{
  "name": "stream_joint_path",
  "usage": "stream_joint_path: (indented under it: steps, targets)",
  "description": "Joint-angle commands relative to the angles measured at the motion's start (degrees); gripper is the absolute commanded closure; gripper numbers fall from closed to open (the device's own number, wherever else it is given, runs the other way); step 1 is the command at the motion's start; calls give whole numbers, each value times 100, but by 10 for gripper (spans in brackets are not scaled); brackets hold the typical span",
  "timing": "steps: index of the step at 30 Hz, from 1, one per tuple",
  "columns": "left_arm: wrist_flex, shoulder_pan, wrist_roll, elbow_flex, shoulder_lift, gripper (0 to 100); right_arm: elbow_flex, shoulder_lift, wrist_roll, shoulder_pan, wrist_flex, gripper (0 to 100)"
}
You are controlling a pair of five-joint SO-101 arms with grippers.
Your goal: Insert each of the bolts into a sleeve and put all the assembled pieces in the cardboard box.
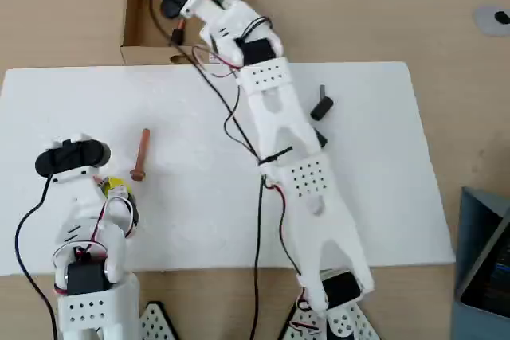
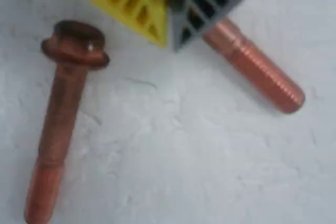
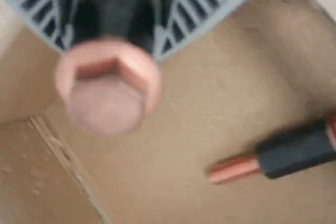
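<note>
1. Cardboard box (image 1: 143, 55) at the top edge of the high view, and the right gripper (image 3: 110, 51) hangs over it, clamped on a sleeved bolt (image 3: 107, 87).
2. A second assembled piece (image 3: 283, 158) lies on the box floor, off the walls.
3. Lower left, the left gripper (image 2: 169, 43) pinches a copper bolt (image 2: 257, 72). The loose bolt (image 1: 141, 154) lies just beside, not touching.
4. Two spare black sleeves lie right of centre, with open white mat (image 1: 382, 197) beyond.

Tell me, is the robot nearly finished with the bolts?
It looks about halfway. Done: one finished piece lies in the box. In hand: the right gripper holds a sleeved bolt over the box, and the left gripper seems to pinch a bare bolt. Left: a loose bolt and two sleeves lie on the mat.
</note>
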Motion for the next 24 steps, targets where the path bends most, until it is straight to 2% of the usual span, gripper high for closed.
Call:
stream_joint_path:
  steps: [1,4,16,20,24]
  targets:
    - [-149,-35,-26,18,-40,998,-558,-57,88,-92,-18,921]
    - [-149,-35,-26,18,-40,998,-655,-66,62,-127,273,866]
    - [-149,-35,-26,18,-40,998,-1007,-57,53,-154,554,868]
    - [-149,-35,-26,18,-40,998,-1525,-66,53,-171,1196,874]
    - [-149,-35,-26,18,-40,998,-1947,-92,53,-136,1873,932]
